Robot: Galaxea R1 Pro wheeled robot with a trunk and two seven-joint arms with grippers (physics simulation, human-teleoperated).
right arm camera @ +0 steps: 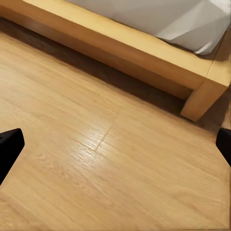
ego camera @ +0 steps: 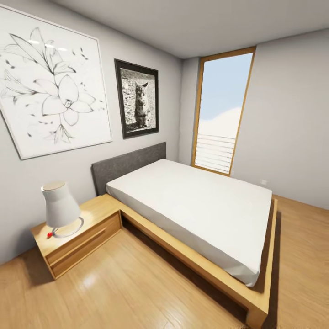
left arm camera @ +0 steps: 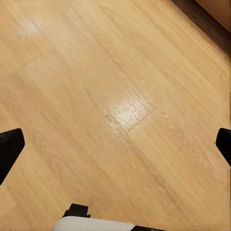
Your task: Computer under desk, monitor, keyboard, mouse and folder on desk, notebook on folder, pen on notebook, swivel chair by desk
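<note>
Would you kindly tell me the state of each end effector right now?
Left end effector: open, holding nothing, over the wood floor.
Right end effector: open, holding nothing, near the bed frame.

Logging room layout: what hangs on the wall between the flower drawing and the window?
In the head view, a black-framed cat photograph hangs between the flower drawing and the window, above the grey headboard.

One bed (ego camera: pixel 192 210), one lamp (ego camera: pixel 59 205) — two pictures (ego camera: pixel 50 82), one window (ego camera: pixel 221 114)
</note>
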